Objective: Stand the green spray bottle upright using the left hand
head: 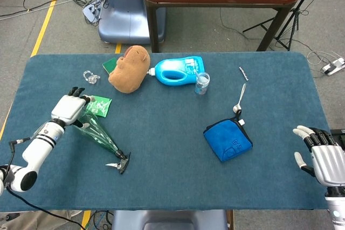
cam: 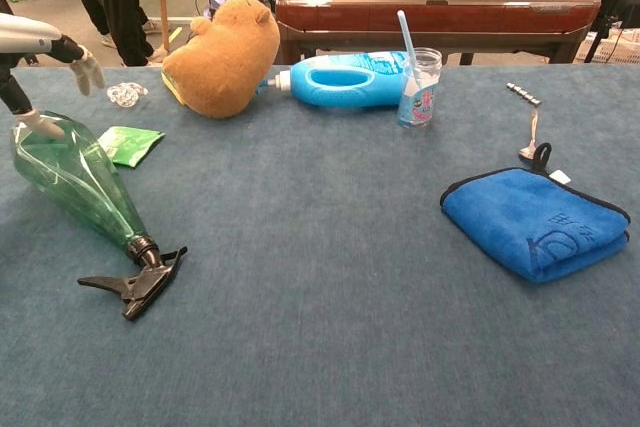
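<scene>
The green spray bottle (head: 99, 133) lies on its side on the blue table cloth. Its wide base points left and its black trigger head (cam: 135, 285) points toward the table's front. My left hand (head: 70, 109) hovers over the base end. In the chest view the thumb tip (cam: 35, 125) touches the top of the bottle (cam: 75, 182), while the other fingers (cam: 85, 69) are spread and clear of it. My right hand (head: 318, 157) hangs at the table's front right corner, fingers apart, holding nothing.
A green packet (head: 98, 105) lies just behind the bottle's base. Further back are a clear plastic piece (head: 90, 76), a brown plush animal (head: 129, 68), a blue detergent bottle (head: 178, 71) and a cup with a straw (head: 202, 83). A spoon (head: 240, 99) and blue cloth (head: 227, 140) lie to the right.
</scene>
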`<state>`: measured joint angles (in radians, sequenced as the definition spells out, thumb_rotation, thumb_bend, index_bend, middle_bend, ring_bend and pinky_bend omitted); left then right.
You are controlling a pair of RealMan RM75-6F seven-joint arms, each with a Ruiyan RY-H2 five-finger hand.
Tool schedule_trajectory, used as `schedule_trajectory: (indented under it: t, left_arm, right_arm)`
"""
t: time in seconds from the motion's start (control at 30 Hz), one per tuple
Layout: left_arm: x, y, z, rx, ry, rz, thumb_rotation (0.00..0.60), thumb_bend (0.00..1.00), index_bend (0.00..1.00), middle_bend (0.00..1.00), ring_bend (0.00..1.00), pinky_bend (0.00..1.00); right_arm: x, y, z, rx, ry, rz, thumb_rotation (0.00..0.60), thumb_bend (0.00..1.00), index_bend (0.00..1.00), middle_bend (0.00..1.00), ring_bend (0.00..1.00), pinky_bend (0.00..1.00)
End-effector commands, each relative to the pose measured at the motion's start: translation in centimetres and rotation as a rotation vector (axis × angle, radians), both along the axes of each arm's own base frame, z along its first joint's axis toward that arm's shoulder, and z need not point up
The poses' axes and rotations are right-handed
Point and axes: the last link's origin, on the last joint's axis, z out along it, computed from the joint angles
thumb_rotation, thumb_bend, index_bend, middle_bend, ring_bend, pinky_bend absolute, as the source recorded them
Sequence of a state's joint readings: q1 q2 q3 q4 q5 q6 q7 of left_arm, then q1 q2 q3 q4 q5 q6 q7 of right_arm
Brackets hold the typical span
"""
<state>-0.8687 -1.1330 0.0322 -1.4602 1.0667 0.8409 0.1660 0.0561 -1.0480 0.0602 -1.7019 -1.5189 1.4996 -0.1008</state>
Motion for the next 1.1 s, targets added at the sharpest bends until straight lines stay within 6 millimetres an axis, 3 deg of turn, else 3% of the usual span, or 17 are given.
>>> schedule_trajectory:
  t: [0.03, 0.4, 0.67, 1.1]
  left_arm:
    - [0.3, -2.8, 0.6, -0.04, -0.025, -0.121, 0.6, 0.14, 0.17, 0.22, 0.02, 0.0]
    - [2.1, -6.0, -2.1, -0.142, 0.16, -0.315, 0.6, 0.14, 0.16, 0.16, 0.0, 0.0]
    - [1.7, -6.6, -4.7, -0.148, 0.271, -0.327, 0.6, 0.14, 0.18, 0.16, 0.0, 0.0]
    - [1.1, -6.9, -7.3, -0.176, 0.413, -0.371, 0.6, 0.15, 0.24, 0.16, 0.0, 0.0]
  right_arm:
    - [0.0, 0.0, 0.0, 0.002, 0.0, -0.001, 0.6, 0.35, 0.26, 0.23, 0.16, 0.19]
    - [-0.5, 0.1, 0.0, 0.005, -0.008, -0.011, 0.6, 0.35, 0.26, 0.23, 0.16, 0.19]
    - [-0.9, 0.4, 0.1, 0.002, -0.014, -0.021, 0.6, 0.35, 0.27, 0.23, 0.16, 0.19]
    - [-1.2, 0.6, 0.2, 0.002, -0.02, -0.025, 0.6, 0.35, 0.26, 0.23, 0.16, 0.19]
